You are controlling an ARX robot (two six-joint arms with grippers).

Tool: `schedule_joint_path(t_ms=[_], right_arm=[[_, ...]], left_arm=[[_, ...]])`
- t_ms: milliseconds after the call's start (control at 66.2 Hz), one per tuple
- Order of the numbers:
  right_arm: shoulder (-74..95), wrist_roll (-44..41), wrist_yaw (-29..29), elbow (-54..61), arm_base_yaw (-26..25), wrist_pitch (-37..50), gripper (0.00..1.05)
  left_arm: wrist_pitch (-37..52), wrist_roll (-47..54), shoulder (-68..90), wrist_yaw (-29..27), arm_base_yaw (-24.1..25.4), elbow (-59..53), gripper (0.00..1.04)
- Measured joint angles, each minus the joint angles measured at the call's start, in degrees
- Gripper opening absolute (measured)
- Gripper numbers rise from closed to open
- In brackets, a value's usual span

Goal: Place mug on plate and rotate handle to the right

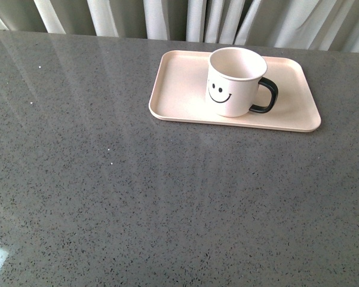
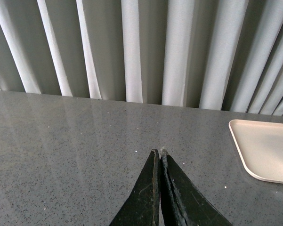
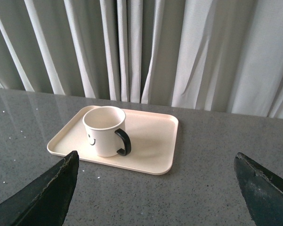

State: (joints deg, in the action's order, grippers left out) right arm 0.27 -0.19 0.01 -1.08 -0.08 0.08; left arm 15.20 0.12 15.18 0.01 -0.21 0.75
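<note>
You are looking at the mug (image 1: 233,84) standing upright on the plate (image 1: 173,101), toward the far side of the grey speckled table (image 1: 137,197), with pale curtains (image 1: 197,18) hanging behind. Its smiley face is facing the front camera, and the handle (image 1: 269,95) is pointing to the robot's right, over the plate's surface. Neither arm is showing in the front view.

From the right wrist, you are seeing the right gripper (image 3: 156,154) holding its jaws wide apart, gripping nothing. The mug is sitting ahead of it, framed in the gap between the two fingers (image 3: 56,188), well apart from both and touching neither.

From the left wrist, you are seeing the left gripper (image 2: 159,153) pressing its jaws together on nothing, hanging over the table. Only a corner of the plate and a sliver of the mug are showing at the frame's edge, off to that gripper's side and well apart from it.
</note>
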Motion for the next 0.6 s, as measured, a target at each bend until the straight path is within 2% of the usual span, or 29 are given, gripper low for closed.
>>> schedule_joint_path(t_ms=[332, 438, 604], right_arm=[[0.00, 0.00, 0.00, 0.00, 0.00, 0.00, 0.96], [0.00, 0.00, 0.00, 0.00, 0.00, 0.00, 0.96], [0.00, 0.00, 0.00, 0.00, 0.00, 0.00, 0.96]], left_arm=[[-4.87, 0.00, -4.85, 0.00, 0.00, 0.00, 0.01], [-13.97, -0.02, -12.15, 0.00, 0.00, 0.02, 0.01], [-15.19, 0.00, -14.19, -0.04, 0.02, 0.02, 0.01]])
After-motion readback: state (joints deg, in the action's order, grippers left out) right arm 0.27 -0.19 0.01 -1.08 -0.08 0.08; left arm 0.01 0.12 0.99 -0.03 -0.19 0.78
